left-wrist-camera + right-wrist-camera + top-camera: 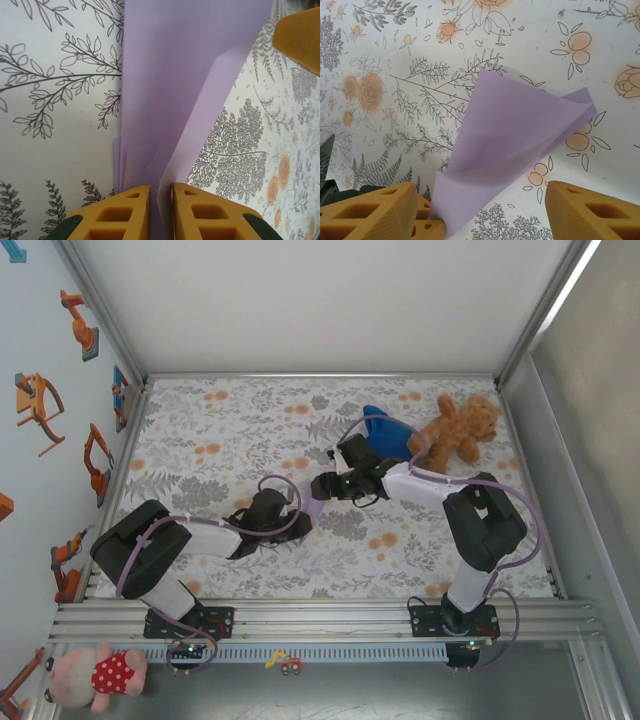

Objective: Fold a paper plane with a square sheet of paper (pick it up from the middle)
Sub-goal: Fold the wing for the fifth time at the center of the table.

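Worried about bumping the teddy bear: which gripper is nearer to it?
Right. The right gripper is to the left of the teddy bear; the left gripper is farther left still, beyond the right one.

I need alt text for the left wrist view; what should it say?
Folded lavender paper runs up from between the two yellow fingers of the left gripper, which stand close together. Beneath it is a tablecloth printed with grey leaves.

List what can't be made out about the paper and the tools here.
Top view: the paper is mostly covered by both wrists; fold shape unreadable.
Left wrist view: paper runs off the top edge; whether the left tool pinches it is unclear.
Right wrist view: bottom edge cuts the paper's near end, by the open right tool.
Top view: right arm partly hides the blue cloth.
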You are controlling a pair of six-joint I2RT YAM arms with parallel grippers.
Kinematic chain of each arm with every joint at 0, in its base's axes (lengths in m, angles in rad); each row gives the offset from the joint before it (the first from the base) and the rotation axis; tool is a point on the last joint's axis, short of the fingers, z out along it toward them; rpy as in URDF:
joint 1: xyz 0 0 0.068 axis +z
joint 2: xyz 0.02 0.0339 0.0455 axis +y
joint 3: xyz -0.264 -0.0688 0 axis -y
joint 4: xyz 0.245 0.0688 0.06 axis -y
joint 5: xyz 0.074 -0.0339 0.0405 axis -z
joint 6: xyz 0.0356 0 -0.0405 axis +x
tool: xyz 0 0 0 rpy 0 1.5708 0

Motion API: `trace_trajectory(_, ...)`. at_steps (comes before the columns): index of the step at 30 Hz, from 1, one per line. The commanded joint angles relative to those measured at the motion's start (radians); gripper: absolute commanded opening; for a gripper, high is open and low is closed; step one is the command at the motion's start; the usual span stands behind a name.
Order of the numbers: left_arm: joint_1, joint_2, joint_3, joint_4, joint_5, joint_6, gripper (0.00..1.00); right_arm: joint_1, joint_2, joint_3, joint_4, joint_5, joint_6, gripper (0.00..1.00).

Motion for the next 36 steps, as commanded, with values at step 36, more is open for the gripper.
trace_trajectory(36, 0.030, -0.044, -0.039, 0.004, 0.055, -0.032, 0.25, -0.011, 0.222, 0.152, -0.132, -0.010, -0.181, 0.65)
